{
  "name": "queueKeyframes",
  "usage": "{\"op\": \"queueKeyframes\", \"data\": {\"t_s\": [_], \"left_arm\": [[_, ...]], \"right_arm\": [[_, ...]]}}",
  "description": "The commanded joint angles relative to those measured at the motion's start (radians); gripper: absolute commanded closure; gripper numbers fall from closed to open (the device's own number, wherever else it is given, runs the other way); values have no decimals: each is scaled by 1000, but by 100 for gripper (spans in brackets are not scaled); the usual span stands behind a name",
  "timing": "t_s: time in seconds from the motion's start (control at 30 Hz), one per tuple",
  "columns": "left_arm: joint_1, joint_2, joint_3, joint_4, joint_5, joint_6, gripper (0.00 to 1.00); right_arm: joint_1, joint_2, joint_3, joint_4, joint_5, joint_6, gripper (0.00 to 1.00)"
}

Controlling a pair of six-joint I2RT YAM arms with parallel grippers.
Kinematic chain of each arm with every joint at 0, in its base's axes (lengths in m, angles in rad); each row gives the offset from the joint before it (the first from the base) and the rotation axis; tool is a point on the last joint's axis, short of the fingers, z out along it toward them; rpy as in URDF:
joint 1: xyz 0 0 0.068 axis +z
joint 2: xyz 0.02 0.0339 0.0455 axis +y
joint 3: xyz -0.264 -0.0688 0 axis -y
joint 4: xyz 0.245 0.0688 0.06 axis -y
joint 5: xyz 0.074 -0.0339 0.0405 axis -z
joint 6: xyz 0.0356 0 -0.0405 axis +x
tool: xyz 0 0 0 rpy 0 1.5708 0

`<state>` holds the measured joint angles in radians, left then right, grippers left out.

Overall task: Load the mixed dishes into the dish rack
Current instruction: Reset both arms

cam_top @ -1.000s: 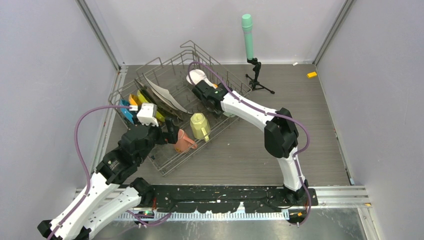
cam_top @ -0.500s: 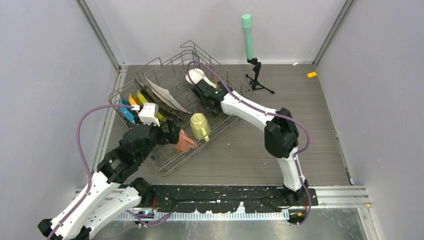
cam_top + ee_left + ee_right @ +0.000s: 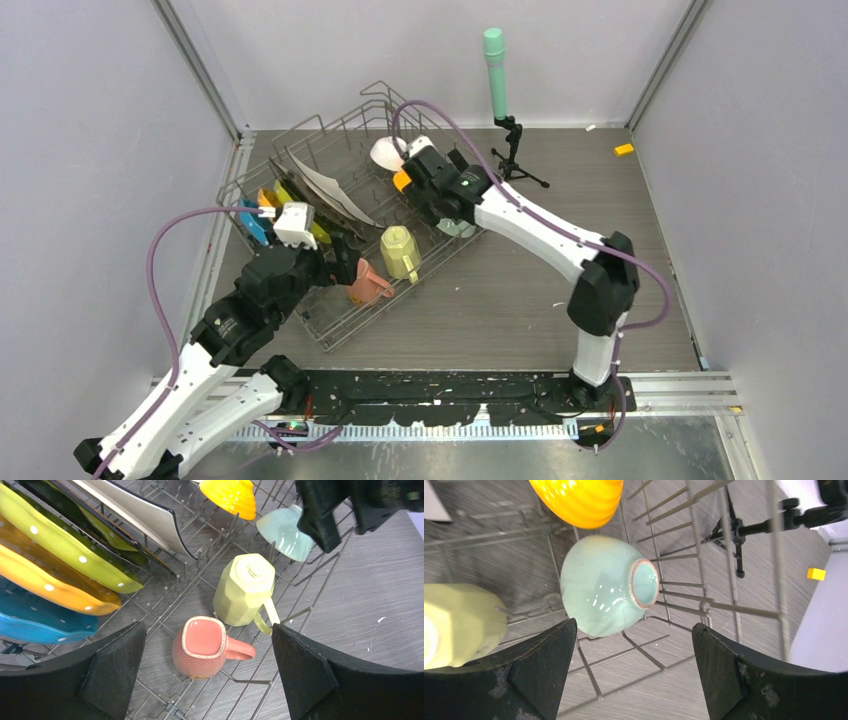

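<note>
From above, the left gripper (image 3: 343, 262) is hovering over the dish rack's (image 3: 325, 332) near corner, and the right gripper (image 3: 447, 208) is hanging over its right end.

On the left wrist, the fingers are standing wide apart, gripping nothing, above the pink mug (image 3: 202, 647) and yellow mug (image 3: 243, 587) in the rack.

On the right wrist, the fingers are gaping wide over the pale bowl (image 3: 601, 587), which is sitting tipped among the wires.

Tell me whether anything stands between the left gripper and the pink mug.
Nothing visible does. The pink mug shows whole between the fingers of the open left gripper; the pale-yellow mug sits beside it, not in front.
</note>
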<state>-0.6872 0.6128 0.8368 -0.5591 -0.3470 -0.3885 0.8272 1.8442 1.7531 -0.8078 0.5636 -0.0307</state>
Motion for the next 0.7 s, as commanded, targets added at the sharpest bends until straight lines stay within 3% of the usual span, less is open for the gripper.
{"op": "queueKeyframes", "data": {"t_s": [0.0,0.2,0.33,0.5,0.67], "left_arm": [[-2,8,46,5,-18,-26,0],[-2,16,57,-1,-76,-80,0],[-2,30,77,-5,-122,-113,0],[-2,99,197,-104,-166,-122,0],[-3,205,265,-206,-220,-159,0]], "right_arm": [[-3,-161,-69,141,-68,29,9],[-11,-379,-279,340,1,154,9],[-37,-620,-483,485,41,333,9],[-87,-846,-736,572,18,487,9],[-121,-935,-771,461,113,416,9]]}}
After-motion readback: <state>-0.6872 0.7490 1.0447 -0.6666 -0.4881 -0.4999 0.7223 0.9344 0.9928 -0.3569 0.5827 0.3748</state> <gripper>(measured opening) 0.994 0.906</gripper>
